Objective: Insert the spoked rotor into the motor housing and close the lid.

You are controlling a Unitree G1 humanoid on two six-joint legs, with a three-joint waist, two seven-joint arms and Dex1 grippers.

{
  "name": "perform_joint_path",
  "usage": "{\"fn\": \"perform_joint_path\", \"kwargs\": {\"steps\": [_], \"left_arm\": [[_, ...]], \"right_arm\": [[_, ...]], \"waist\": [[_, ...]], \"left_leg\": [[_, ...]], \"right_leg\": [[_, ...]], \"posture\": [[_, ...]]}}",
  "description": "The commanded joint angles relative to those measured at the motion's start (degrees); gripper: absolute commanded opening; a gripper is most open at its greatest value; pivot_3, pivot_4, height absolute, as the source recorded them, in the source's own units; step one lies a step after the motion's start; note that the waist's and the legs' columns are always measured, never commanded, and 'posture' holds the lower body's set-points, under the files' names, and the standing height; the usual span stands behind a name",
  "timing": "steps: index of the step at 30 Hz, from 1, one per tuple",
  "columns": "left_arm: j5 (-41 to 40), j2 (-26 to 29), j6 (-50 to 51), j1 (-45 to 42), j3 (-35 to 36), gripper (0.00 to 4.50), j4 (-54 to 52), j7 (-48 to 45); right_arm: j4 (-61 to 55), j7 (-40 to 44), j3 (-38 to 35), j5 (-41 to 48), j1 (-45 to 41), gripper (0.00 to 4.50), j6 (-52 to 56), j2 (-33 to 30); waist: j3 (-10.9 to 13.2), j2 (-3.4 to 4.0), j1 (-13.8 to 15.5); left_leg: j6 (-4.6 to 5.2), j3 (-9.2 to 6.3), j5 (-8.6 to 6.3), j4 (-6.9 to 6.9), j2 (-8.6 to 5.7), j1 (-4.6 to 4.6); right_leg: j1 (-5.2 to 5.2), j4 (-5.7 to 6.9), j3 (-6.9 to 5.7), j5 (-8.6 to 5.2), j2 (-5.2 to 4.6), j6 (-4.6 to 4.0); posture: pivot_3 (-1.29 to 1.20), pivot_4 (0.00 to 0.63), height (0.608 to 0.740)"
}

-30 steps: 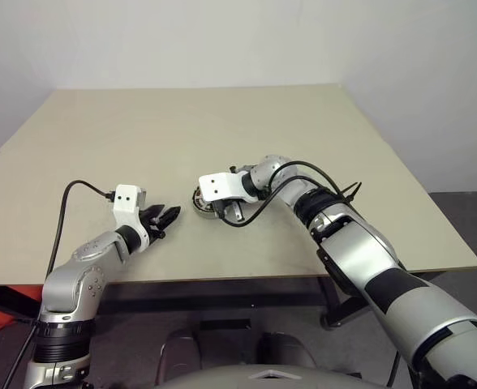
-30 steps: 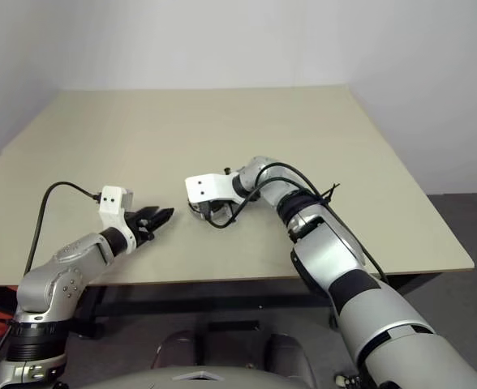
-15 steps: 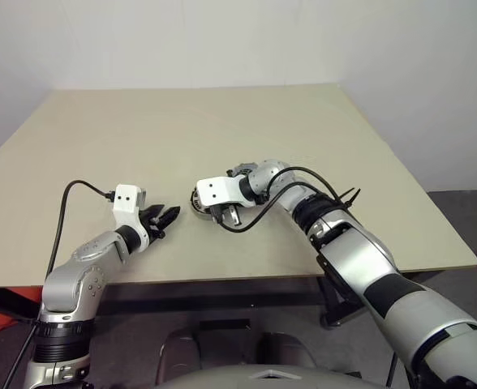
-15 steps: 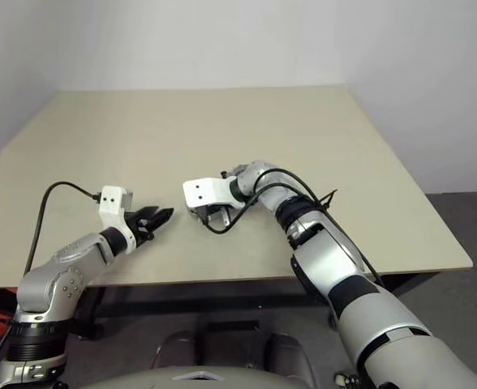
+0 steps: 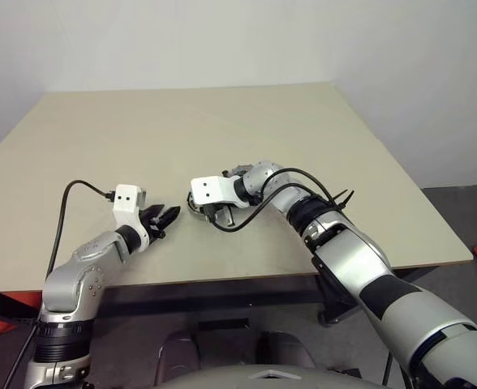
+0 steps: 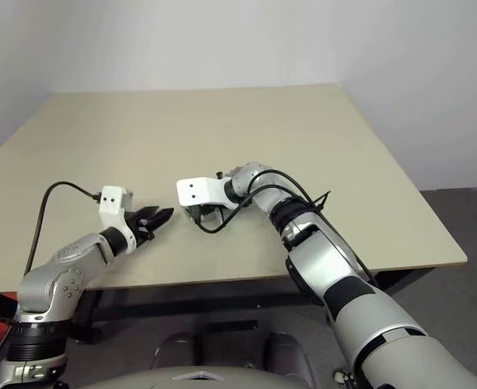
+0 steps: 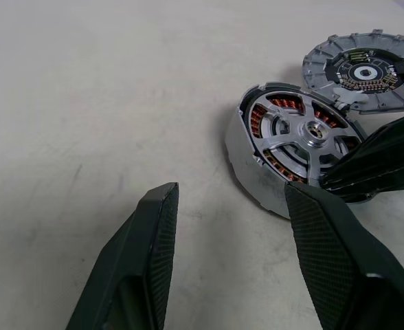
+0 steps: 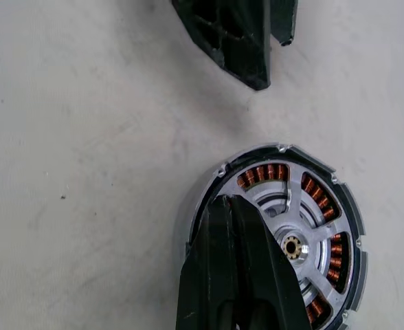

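Right gripper [image 8: 240, 275], pressed together, rests over the motor housing [image 7: 291, 148], whose spoked rotor [image 8: 295, 230] looks seated. Left gripper [image 7: 233, 254] waits spread just beside. Beyond lies the lid [image 7: 363, 69], not yet fitted.

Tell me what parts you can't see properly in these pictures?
- Motor housing: its near side in the left wrist view, behind the shut right gripper.
- Lid: cut off by that picture's edge.
- Both are hidden behind the right wrist in the head views.
- Left gripper: open, empty.
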Motion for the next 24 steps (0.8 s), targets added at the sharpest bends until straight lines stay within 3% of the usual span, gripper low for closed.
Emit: {"fn": "perform_joint_path", "kwargs": {"steps": [1, 5, 12, 18, 24], "left_arm": [[0.22, -0.18, -0.95, -0.2, 0.18, 2.6, -2.02, 0.2], [0.39, -0.5, -1.07, -0.35, -0.01, 2.6, -1.62, 0.08], [0.53, -0.67, -1.3, -0.55, 0.02, 2.6, -1.04, -0.21], [0.97, -1.33, -1.9, -0.77, -0.27, 2.6, -0.44, -0.22], [1.33, -2.46, -2.4, -0.19, -0.77, 2.6, -0.82, 0.22]], "right_arm": [[-2.44, 0.24, -1.35, 1.6, -2.54, 0.44, -0.64, -0.22], [-4.84, 0.81, -1.75, 2.01, -2.5, 1.63, -0.69, -0.65], [-10.64, 7.71, -0.24, 2.93, -0.97, 1.63, -0.19, -3.15], [-5.94, 9.93, 3.76, 0.01, -0.22, 1.63, -2.05, -3.46], [0.14, 6.7, 5.26, -2.58, -2.91, 1.63, -3.59, -1.9]], "waist": [[0.0, 0.0, 0.05], [0.0, 0.0, 0.09], [0.0, -0.01, 0.11], [0.01, -0.01, 0.15], [0.01, -0.01, 0.0]], "left_leg": [[0.0, 0.0, 0.0, 0.0, 0.0, 0.0], [0.0, 0.0, 0.0, 0.0, -0.01, 0.0], [0.0, 0.0, 0.0, -0.01, -0.01, -0.02], [0.0, 0.0, 0.0, -0.01, -0.02, -0.02], [0.0, 0.0, 0.0, -0.01, -0.01, 0.01]], "right_leg": [[0.0, 0.0, 0.0, 0.0, 0.0, 0.0], [0.0, 0.0, 0.0, 0.0, 0.0, 0.0], [-0.01, -0.01, 0.0, 0.0, 0.0, 0.0], [-0.01, -0.01, 0.0, 0.0, 0.0, 0.0], [0.0, -0.01, 0.0, 0.0, -0.01, 0.0]], "posture": [[0.0, 0.0, 0.74], [0.0, 0.0, 0.74], [0.0, 0.0, 0.74], [0.0, 0.0, 0.74], [0.0, 0.0, 0.74]]}}
